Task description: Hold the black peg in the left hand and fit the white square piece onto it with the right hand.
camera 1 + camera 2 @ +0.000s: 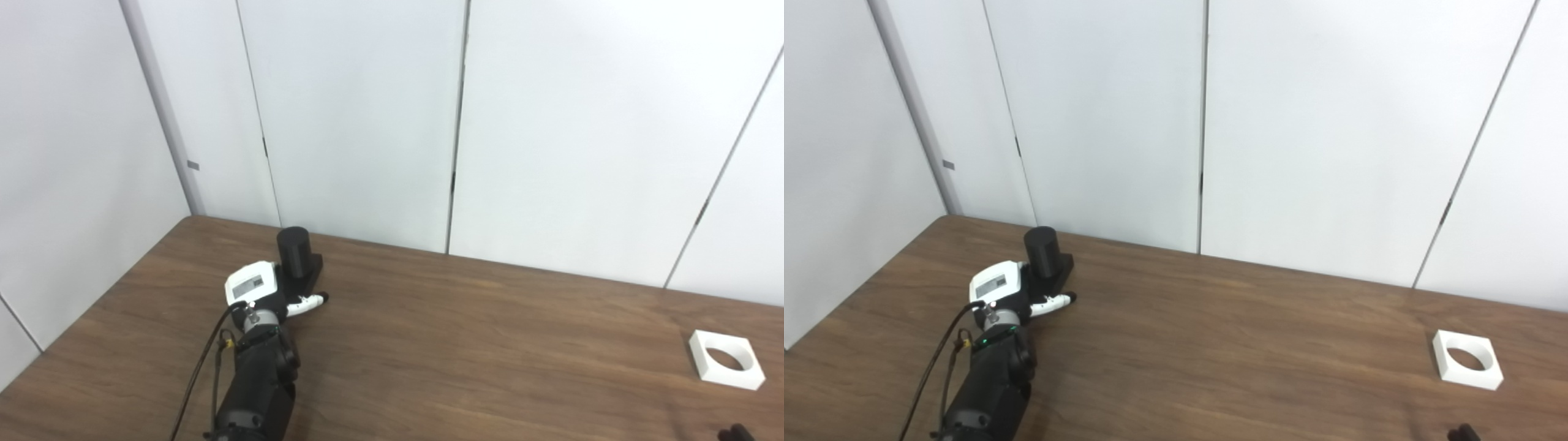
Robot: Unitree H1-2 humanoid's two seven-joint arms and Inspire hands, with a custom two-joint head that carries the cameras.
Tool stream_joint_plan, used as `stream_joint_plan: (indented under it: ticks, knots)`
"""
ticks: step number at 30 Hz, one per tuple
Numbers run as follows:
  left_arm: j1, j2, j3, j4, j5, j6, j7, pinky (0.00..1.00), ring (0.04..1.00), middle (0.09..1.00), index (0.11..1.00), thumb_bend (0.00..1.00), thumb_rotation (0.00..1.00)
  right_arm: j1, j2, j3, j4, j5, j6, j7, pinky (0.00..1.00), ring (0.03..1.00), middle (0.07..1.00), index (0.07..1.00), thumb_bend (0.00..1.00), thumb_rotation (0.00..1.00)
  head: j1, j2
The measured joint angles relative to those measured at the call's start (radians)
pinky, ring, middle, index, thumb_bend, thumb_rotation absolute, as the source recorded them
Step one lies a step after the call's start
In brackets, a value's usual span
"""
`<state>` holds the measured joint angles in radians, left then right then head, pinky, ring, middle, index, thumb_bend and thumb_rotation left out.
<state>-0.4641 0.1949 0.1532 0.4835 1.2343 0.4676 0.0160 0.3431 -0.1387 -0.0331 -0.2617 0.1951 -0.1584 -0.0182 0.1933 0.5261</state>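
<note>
The black peg [293,250], a round post on a square black base, stands on the table near the back left. My left hand [257,286] is right up against its near side, white back facing up. The thumb [308,301] sticks out to the right in front of the base, and the other fingers are hidden behind the hand, so any grasp is unseen. The white square piece [727,359], with a round hole through it, lies flat at the far right. Only a dark tip of my right hand [735,433] shows at the bottom edge, below the white piece.
The brown wooden table [465,343] runs up to white wall panels [367,122] at the back and left. A black cable [196,373] runs along my left forearm.
</note>
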Motion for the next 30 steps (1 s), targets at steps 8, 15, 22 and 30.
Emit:
stream_joint_plan:
  ticks: [8,15,22,30]
  knots:
    - [0.0,0.012,0.006,0.008,0.031,0.0,0.009,1.0,1.0,0.973,0.865,0.81,0.61,0.0,0.0,0.0,0.0,0.012,-0.002,0.004,0.96,0.994,0.966,0.969,0.66,0.95,0.002,0.002]
    - [0.0,0.015,0.007,0.008,0.027,-0.001,0.014,1.0,0.975,0.945,0.809,0.76,0.55,0.0,0.0,0.0,0.0,0.01,-0.002,0.004,0.94,0.989,0.956,0.962,0.65,0.94,0.005,0.003]
    - [0.0,0.016,-0.001,0.003,-0.001,-0.002,0.023,0.94,0.923,0.873,0.667,0.66,0.43,0.0,0.0,0.0,0.0,0.008,-0.002,0.004,0.93,0.986,0.949,0.954,0.64,0.93,0.0,0.008]
    - [0.004,0.032,-0.044,-0.011,-0.141,-0.002,0.095,0.92,0.889,0.809,0.495,0.54,0.12,0.001,0.0,-0.001,0.0,0.01,-0.002,0.004,0.91,0.979,0.94,0.947,0.65,0.93,0.0,0.009]
